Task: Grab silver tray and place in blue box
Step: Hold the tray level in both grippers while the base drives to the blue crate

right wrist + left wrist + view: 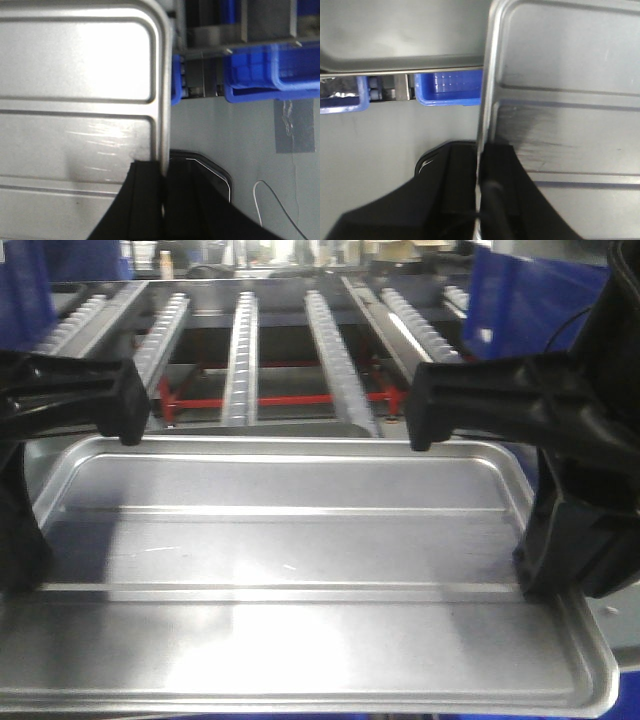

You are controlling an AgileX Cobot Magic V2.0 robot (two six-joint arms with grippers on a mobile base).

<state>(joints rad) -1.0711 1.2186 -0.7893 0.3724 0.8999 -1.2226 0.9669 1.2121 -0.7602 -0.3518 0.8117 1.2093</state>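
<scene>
The silver tray fills the front view, held level between both arms, with its two long ribs running left to right. My left gripper is shut on the tray's left rim, one finger inside and one outside. In the same way, my right gripper is shut on the right rim. Blue plastic shows at the upper right of the front view. I cannot tell whether it is the blue box.
Roller rails with red cross bars run away behind the tray. Below the left wrist lie a larger silver pan and small blue bins. Blue bins on a rack sit right of the tray, above grey floor.
</scene>
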